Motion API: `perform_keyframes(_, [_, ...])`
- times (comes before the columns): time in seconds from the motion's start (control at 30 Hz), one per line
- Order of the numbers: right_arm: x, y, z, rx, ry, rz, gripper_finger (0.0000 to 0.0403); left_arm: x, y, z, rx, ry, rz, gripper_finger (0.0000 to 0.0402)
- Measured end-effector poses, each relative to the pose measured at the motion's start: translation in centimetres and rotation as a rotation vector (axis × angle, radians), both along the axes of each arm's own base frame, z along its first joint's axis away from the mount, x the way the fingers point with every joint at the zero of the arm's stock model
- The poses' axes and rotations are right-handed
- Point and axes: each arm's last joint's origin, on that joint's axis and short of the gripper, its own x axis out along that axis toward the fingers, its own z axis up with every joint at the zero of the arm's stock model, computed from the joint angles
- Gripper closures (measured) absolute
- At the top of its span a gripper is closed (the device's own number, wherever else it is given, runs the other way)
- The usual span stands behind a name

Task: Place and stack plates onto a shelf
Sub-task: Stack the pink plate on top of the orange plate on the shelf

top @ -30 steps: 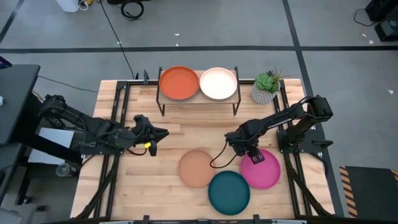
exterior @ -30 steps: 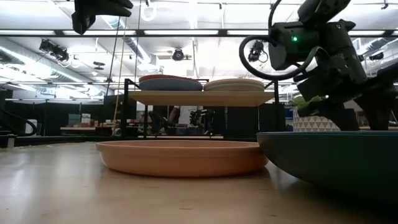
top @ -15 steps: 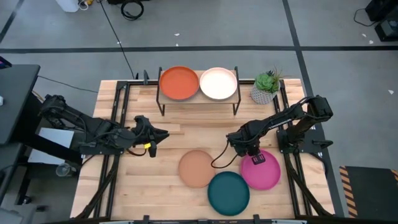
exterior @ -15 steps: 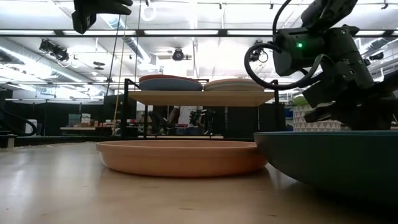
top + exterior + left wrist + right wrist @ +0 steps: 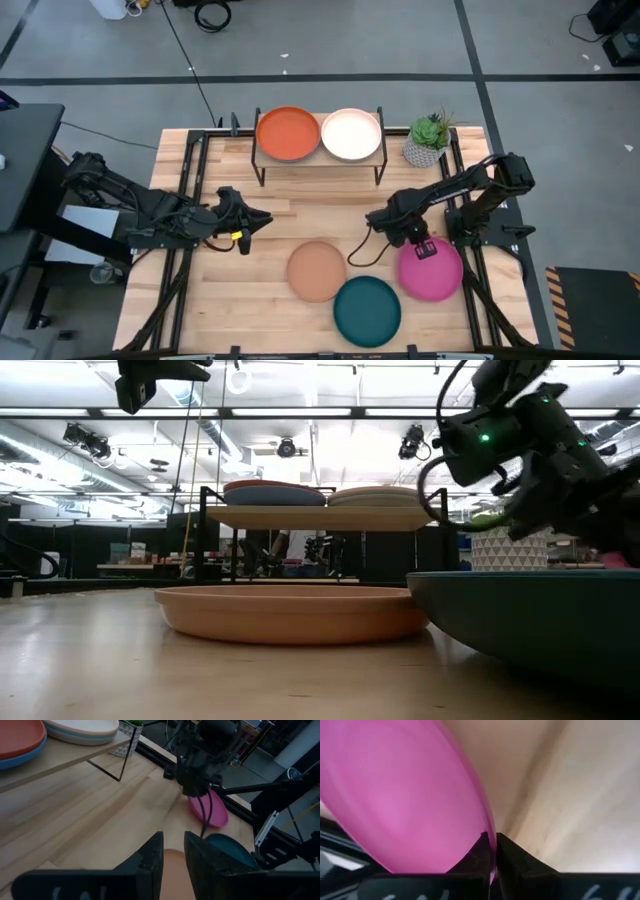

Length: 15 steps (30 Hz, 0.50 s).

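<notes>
- The magenta plate [image 5: 431, 270] sits at the right side of the table [image 5: 270, 235], just beside the dark teal plate [image 5: 367, 310], with its back rim caught in the right gripper [image 5: 414, 243].
- The right wrist view fills with the magenta plate [image 5: 405, 790]; its rim runs down between the two dark fingers [image 5: 479, 851], which are pinched close on it.
- In that same view the plate looks tipped up off the wood, though the close blur makes this uncertain; the high view does not show any tilt.
- The left wrist view shows the magenta plate [image 5: 207, 809] under the right arm's gripper, with the dark teal plate [image 5: 227, 848] nearer.
- The peach plate [image 5: 316, 270] lies flat at the table's middle front, touching the dark teal one.
- The low view shows the peach plate [image 5: 292, 614] and the dark teal plate [image 5: 530, 615] up close; the magenta plate is barely seen there.
- On the shelf [image 5: 320, 160], the orange-red plate [image 5: 288, 133] and the white plate [image 5: 351, 134] top two stacks side by side; the low and left wrist views show a blue plate [image 5: 274, 495] beneath the orange-red one.
- The left gripper [image 5: 258, 216] hovers over the table's left half, well away from every plate, its fingers [image 5: 151, 857] drawn nearly together on nothing.
- A potted plant [image 5: 428, 140] stands just right of the shelf.
</notes>
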Motion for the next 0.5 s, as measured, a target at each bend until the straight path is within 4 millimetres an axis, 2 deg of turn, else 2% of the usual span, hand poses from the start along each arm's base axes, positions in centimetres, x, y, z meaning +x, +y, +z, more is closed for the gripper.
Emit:
perform_keyframes(0.33, [1.8, -2.5, 4.4, 0.046, 0.032, -0.221, 0.0377, 0.1, -0.2, 0.1, -0.019, -0.003, -0.053, 0.0317])
perform_keyframes(0.5, [3.3, -4.3, 7.8, 0.118, -0.025, -0.387, 0.0381, 0.2, -0.8, 2.5, 0.03, -0.07, -0.179, 0.0317])
